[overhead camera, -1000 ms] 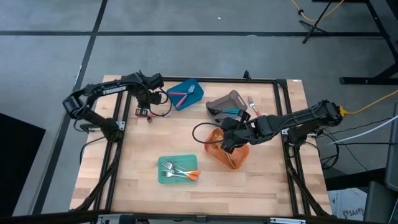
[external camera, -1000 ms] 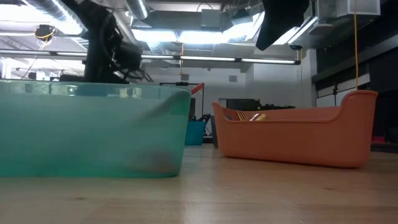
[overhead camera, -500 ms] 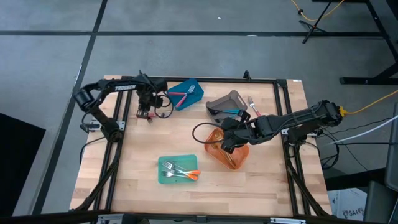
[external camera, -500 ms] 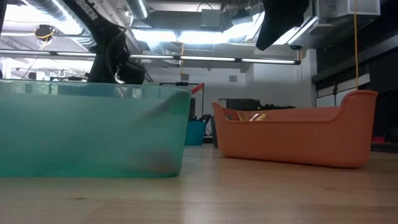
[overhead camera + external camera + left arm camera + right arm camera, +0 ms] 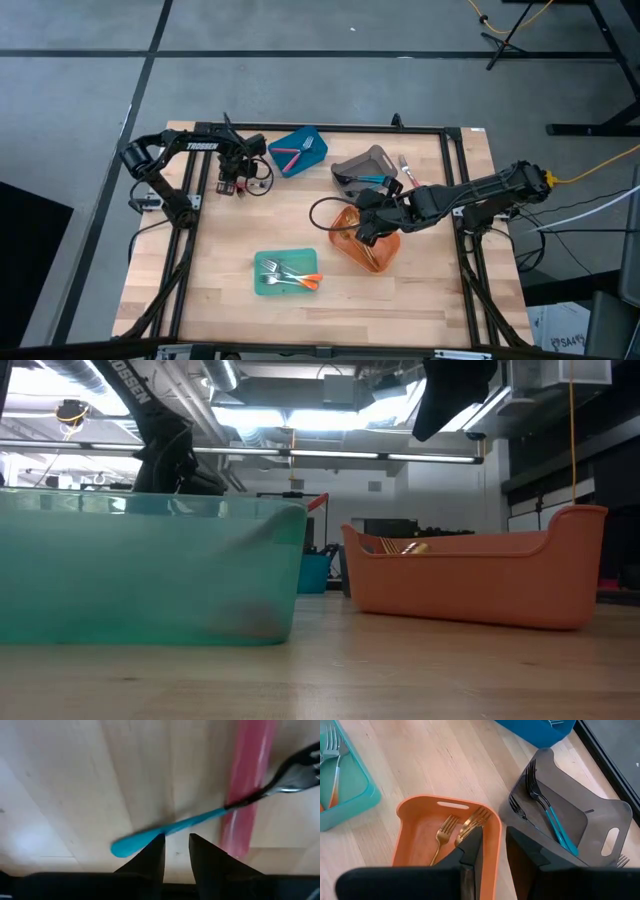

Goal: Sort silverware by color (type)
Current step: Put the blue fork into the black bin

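Observation:
A blue-handled fork (image 5: 175, 826) lies on the bare wood at the table's far left, its neck across a pink handle (image 5: 247, 785). My left gripper (image 5: 176, 845) points steeply down just short of the fork's handle, its fingers a narrow gap apart; in the high view it (image 5: 232, 182) stands left of the blue bin (image 5: 298, 152). My right gripper (image 5: 493, 845) hangs over the orange bin (image 5: 445, 835), slightly open and holding nothing. Three gold forks (image 5: 470, 822) lie in that bin.
The blue bin holds pink-handled pieces. The grey bin (image 5: 570, 815) holds blue-handled forks (image 5: 552, 820), and one fork (image 5: 404, 165) lies on the table to its right. The teal bin (image 5: 285, 272) near the front holds orange-handled forks. Bare wood lies between the bins.
My left gripper has sunk toward the table at the far left, tipping more steeply down, and now stands close over the blue-handled fork. My right gripper has kept still above the orange bin.

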